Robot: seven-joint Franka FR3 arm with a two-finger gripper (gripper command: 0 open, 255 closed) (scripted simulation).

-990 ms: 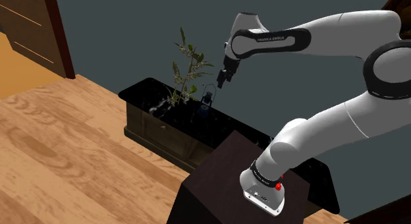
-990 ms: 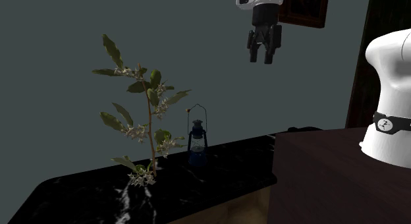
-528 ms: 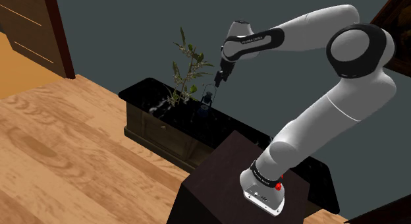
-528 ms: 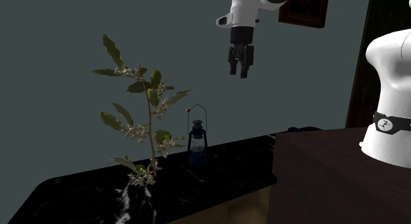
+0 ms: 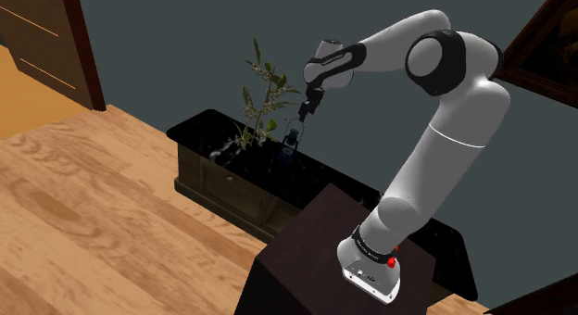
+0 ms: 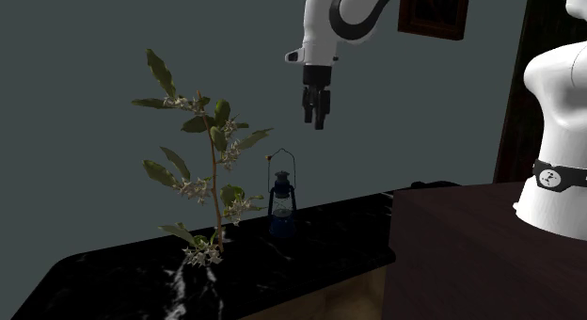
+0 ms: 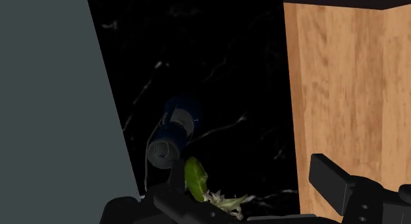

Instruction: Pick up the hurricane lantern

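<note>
the blue hurricane lantern (image 6: 281,200) stands upright on the black marbled counter (image 6: 329,235), just beside the flowering sprig (image 6: 212,168), its body hard to make out. above it hangs the tool (image 6: 316,122), fingers apart, holding nothing.

Dim renders — flat light, faint shadows

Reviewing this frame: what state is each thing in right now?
gripper: open, empty, above the lantern and apart from it.
blue hurricane lantern: upright on the black marble top, handle raised, not held.
flowering plant: upright beside the lantern, untouched.
</note>
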